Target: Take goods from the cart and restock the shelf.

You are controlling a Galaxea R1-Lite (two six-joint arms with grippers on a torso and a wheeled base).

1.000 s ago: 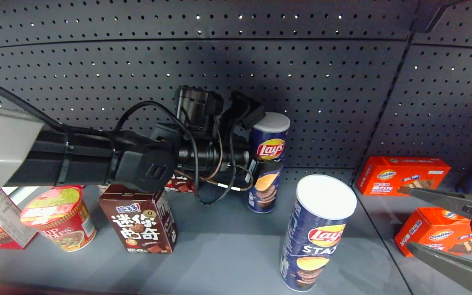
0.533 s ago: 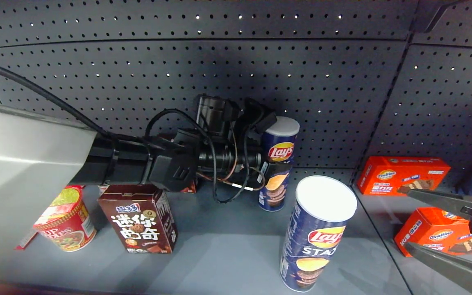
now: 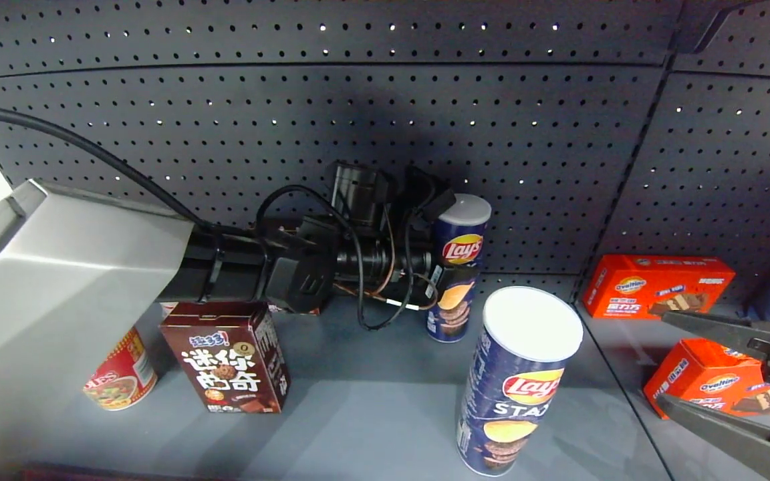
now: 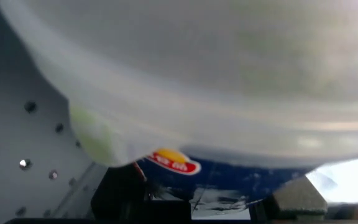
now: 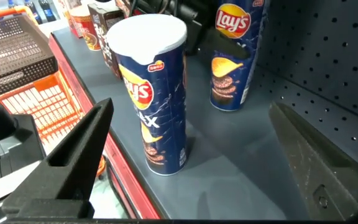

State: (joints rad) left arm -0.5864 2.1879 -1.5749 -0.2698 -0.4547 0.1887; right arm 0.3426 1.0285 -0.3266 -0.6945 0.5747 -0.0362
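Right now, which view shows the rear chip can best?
Head view: the rear chip can shows upright from lid to base. The right wrist view crops its top; the left wrist view sees its lid and a label strip, very close.

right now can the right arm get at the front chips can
Probably yes. The right gripper is open beside the front chips can, which stands apart from the other goods, and only bare shelf lies between them.

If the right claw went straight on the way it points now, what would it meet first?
Most likely the front can: in the right wrist view it stands in line between the fingers of the open right claw, nearer than the rear can. Exact depth is unclear.
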